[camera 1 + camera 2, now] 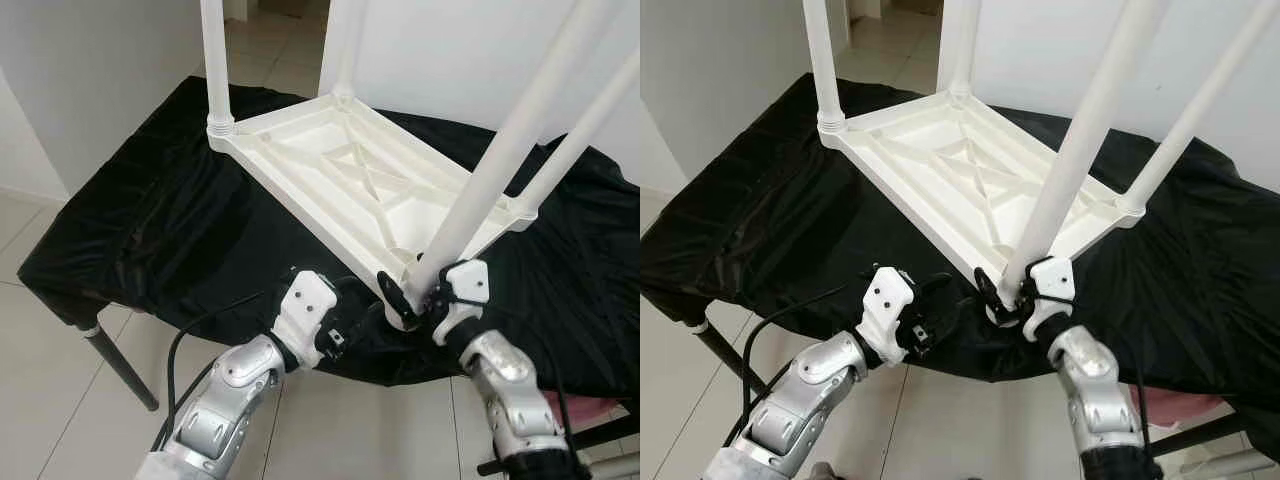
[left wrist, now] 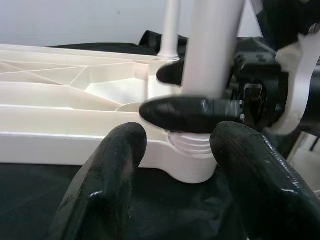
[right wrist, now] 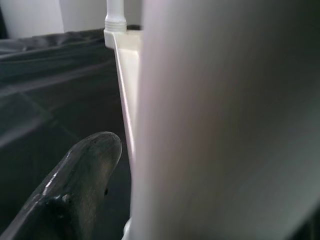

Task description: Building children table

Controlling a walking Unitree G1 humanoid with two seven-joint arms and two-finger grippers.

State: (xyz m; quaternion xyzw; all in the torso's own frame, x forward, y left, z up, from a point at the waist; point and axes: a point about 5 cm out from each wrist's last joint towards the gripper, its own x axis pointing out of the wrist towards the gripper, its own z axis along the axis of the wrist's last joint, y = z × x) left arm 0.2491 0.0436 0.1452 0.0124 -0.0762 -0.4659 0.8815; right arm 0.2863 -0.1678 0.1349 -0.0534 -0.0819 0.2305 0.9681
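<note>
A white plastic children's table [image 1: 350, 185] lies upside down on the black cloth, its legs pointing up. My right gripper [image 1: 415, 295] is open around the near leg [image 1: 500, 160] just above its socket at the near corner. In the left wrist view one of its black fingers [image 2: 185, 114] crosses the front of that leg. In the right wrist view the leg [image 3: 225, 120] stands close beside one finger [image 3: 80, 185]. My left gripper [image 2: 177, 145] is open, well above the cloth's front edge just left of that corner, with nothing between its fingers [image 1: 350, 322].
The black cloth [image 1: 150, 220] covers a work table with a dark metal leg [image 1: 120, 365] at the front left. White walls stand behind and to the left. Tiled floor [image 1: 40, 340] lies below. Something pink [image 1: 600, 405] sits under the right edge.
</note>
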